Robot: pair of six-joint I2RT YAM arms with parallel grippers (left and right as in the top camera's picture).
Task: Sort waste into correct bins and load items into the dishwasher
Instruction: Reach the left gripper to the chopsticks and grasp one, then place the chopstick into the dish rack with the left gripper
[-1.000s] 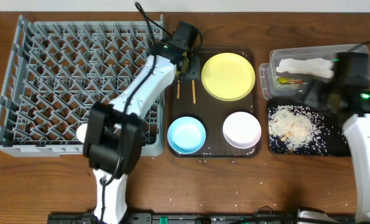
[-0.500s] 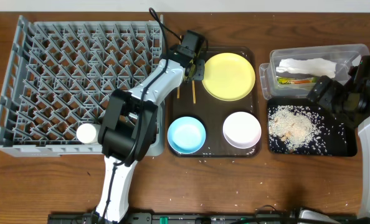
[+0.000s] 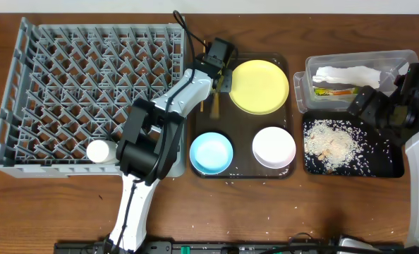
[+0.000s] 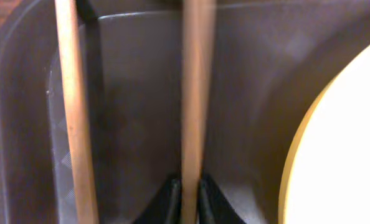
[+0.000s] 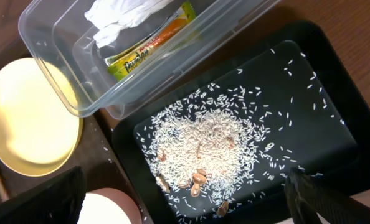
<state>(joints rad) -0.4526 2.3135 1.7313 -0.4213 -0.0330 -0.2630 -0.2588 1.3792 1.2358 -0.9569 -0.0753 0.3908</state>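
Observation:
Two wooden chopsticks lie on the dark brown serving tray (image 3: 241, 127), left of the yellow plate (image 3: 258, 86). My left gripper (image 3: 219, 70) is low over the tray's far left corner. In the left wrist view it (image 4: 190, 183) is shut on one chopstick (image 4: 195, 93); the other chopstick (image 4: 71, 112) lies free to its left. My right gripper (image 3: 379, 109) hangs open and empty over the black tray (image 3: 386, 166), which holds rice and scraps (image 5: 210, 137). The clear tub (image 3: 407, 55) holds the napkin (image 5: 129, 15) and the sachet (image 5: 151, 46).
The grey dish rack (image 3: 89, 92) fills the left side, with a white round object (image 3: 98, 150) at its near edge. A light blue bowl (image 3: 211, 152) and a white bowl (image 3: 274, 147) sit on the serving tray's near half. Loose rice grains lie on the black tray.
My left gripper has shifted slightly right along the tray's far edge, over the chopsticks. My right arm pulled back to the right, uncovering the tub, and has since held still.

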